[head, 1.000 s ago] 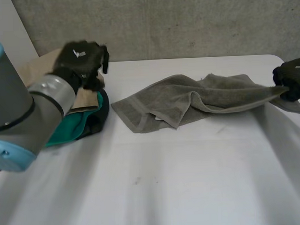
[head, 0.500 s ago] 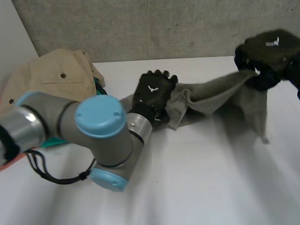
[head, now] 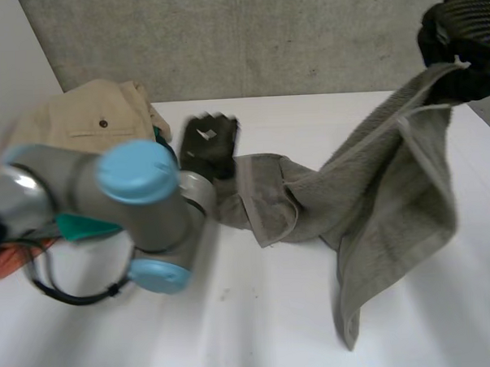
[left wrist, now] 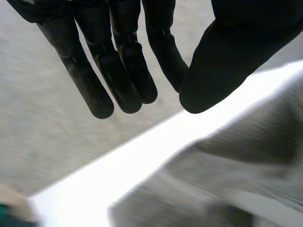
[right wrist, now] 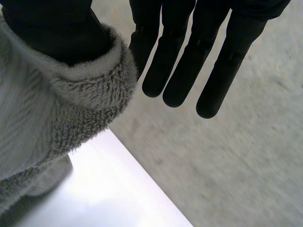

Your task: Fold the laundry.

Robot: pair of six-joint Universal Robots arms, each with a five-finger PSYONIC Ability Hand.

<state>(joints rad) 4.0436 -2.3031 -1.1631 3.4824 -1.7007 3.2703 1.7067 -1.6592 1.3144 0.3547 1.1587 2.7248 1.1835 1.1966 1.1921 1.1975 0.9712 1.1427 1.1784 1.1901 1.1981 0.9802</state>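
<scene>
Near side open; middle and left blocked

You have bare white table (head: 259,329) along the near edge, between the left arm (head: 139,180) and the hanging tip of the grey towel (head: 392,193); that towel slants like a curtain from the right hand (head: 458,28), high at the far right, down to the table's middle, barring any straight pass from right to left; its bunched end lies just beside the left hand (head: 209,144); the left arm itself crosses the left side; the pile of clothes (head: 87,117) takes the far left corner; a bare strip runs behind the towel along the concrete wall (head: 263,36).
</scene>
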